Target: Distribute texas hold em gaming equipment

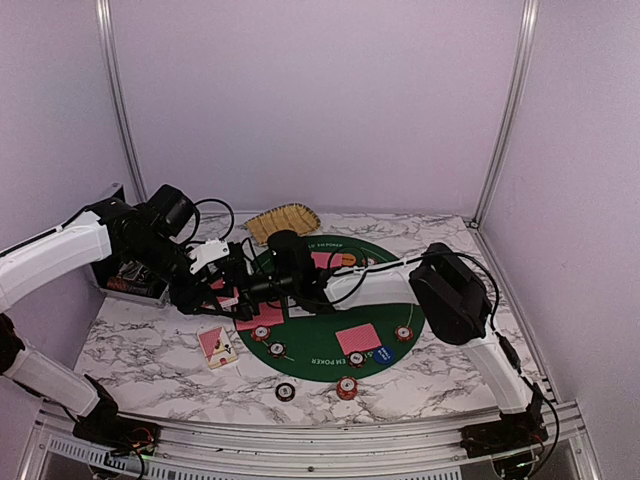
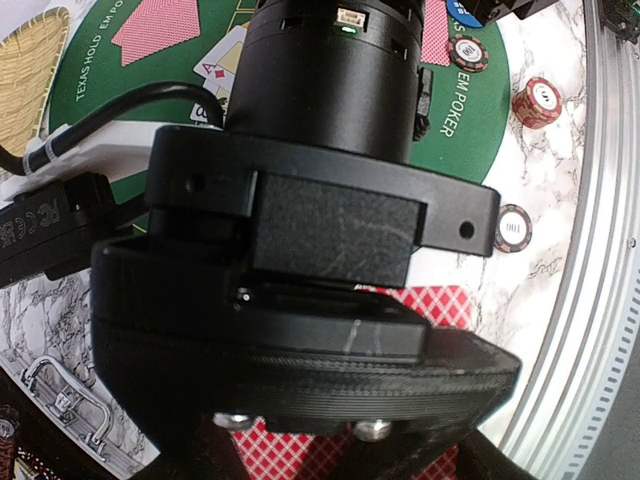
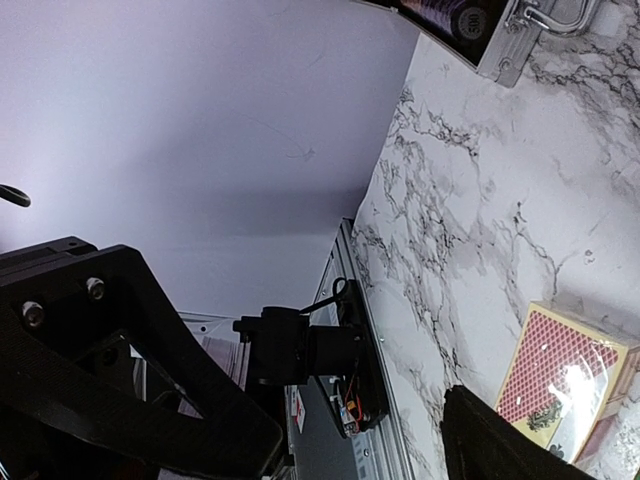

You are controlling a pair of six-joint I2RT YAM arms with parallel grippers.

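Dealing cards (image 2: 440,305), by my judgement | left gripper (image 1: 238,292) partly open, seemingly pinching the red cards at the left edge of the mat (image 1: 310,338) | right gripper (image 3: 355,440) close alongside, spread wide, empty, cards not between its fingers | next: line those fingers up on the top card.

left wrist: black arm part (image 2: 330,200) just ahead of the left gripper (image 1: 230,290) hides most of a red-backed card (image 2: 432,305) | right wrist: case (image 3: 500,30) cut by top edge; card box (image 3: 565,385) cut by right edge, beside the right gripper (image 3: 360,440)
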